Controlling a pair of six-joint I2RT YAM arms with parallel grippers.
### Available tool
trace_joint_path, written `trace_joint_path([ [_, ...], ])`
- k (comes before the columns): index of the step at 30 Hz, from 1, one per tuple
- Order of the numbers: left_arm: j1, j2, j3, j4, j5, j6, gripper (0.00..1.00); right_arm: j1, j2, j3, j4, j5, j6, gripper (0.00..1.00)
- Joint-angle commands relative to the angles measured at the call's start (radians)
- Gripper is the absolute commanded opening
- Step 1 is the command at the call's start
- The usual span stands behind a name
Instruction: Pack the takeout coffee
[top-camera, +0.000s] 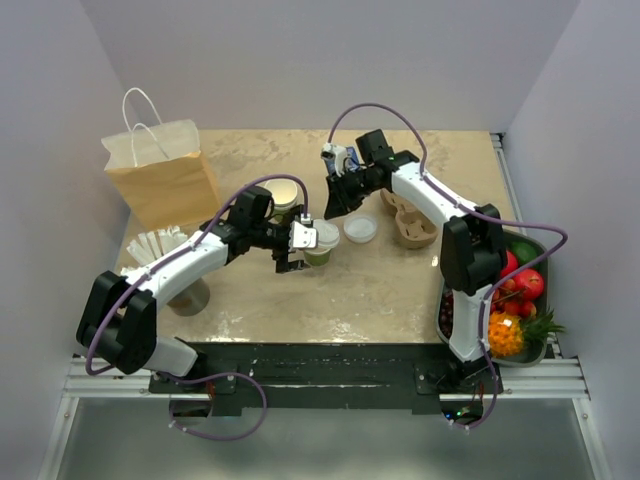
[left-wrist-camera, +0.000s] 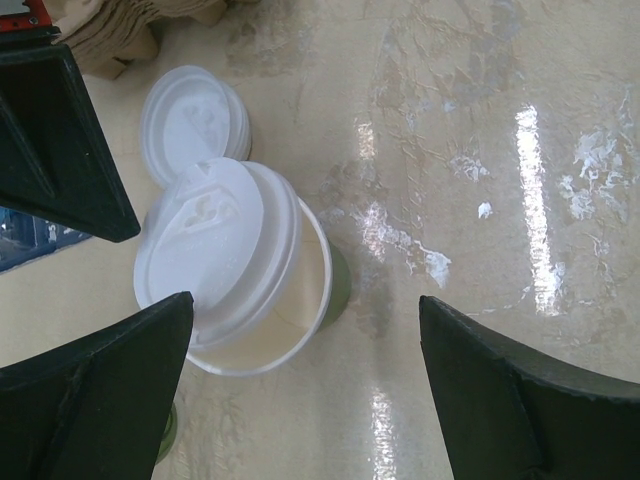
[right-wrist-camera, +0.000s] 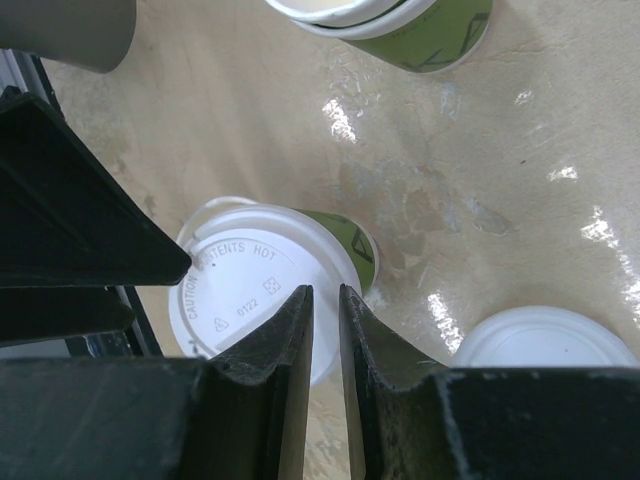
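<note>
One takeout coffee (top-camera: 322, 245) stands mid-table, still to be packed, I judge: its lid (left-wrist-camera: 215, 240) sits askew, the paper bag (top-camera: 165, 175) is well apart, and the cup carrier (top-camera: 410, 222) is nearer. The left gripper (left-wrist-camera: 305, 305) straddles it, fingers wide apart. The right gripper (right-wrist-camera: 322, 292) hangs over the lid, fingers almost together; whether they pinch it I cannot tell. Only the left wrist view shows the gap into the cup.

the scene is lit brightly and evenly from above. streaked white glare is thrown across the glossy table (left-wrist-camera: 530, 200), and detail on the white lid (left-wrist-camera: 215, 250) is nearly washed out. only soft, faint shadows are cast. the dark fingers (left-wrist-camera: 500, 400) close to the left wrist lens are rendered slightly blurred.
</note>
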Motion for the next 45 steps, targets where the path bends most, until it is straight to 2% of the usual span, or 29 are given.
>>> trace_joint_path([
  [1,0.004,-0.01,-0.019,0.049,0.046,0.019,0.98,0.009,-0.046,-0.009,0.018,-0.002,0.015,0.21],
  [9,0.004,-0.008,-0.019,0.047,0.049,0.022,0.98,-0.014,-0.081,0.025,0.014,0.047,0.009,0.21],
  [23,0.004,-0.008,-0.015,0.027,0.04,0.025,0.97,-0.019,-0.098,-0.035,-0.022,0.163,-0.04,0.22],
  [45,0.006,-0.002,-0.021,0.021,0.026,0.003,0.96,0.018,-0.105,-0.069,-0.06,0.128,-0.083,0.22],
])
